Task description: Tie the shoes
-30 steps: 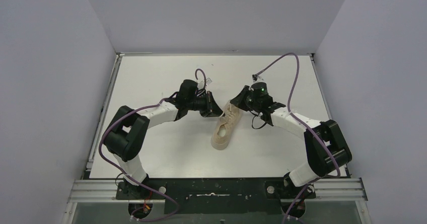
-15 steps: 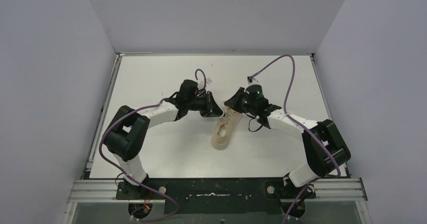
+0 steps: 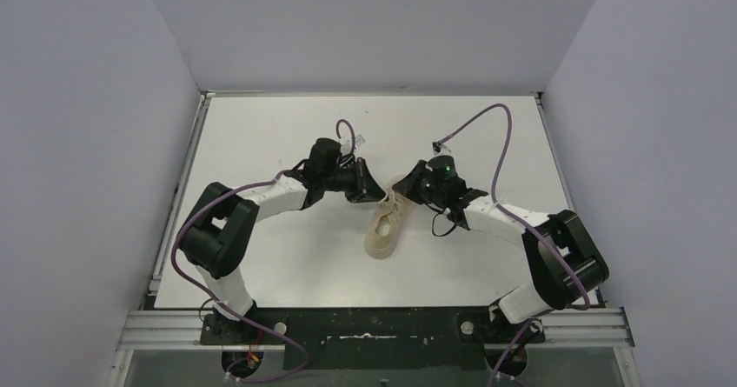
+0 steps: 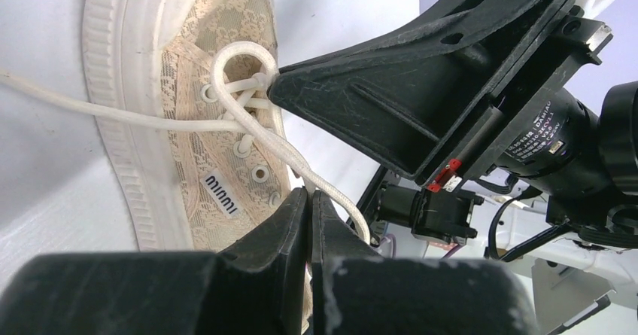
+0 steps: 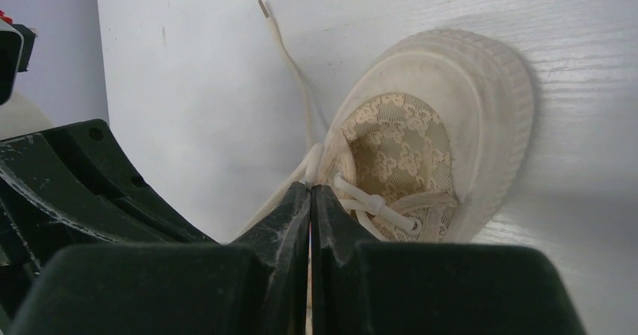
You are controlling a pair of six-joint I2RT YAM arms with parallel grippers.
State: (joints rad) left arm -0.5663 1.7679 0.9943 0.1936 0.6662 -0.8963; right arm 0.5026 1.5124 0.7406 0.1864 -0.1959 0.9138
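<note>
Crowding the sneaker (image 3: 387, 226) mid table (image 3: 261, 126), left pincer (image 4: 310, 193) and right pincer (image 5: 310, 187) pinch laces (image 4: 150, 118) shut.

**White table in a plain, grey-walled booth**

White tabletop (image 3: 261, 126) w/ faint wood grain, boxed on 3 sides by bare pale-grey walls (image 3: 87, 143). Aluminium rail frame (image 3: 156, 326) runs along near edge; thin metal strip (image 3: 187, 170) down left side. Light even & soft, shadows faint.
</note>
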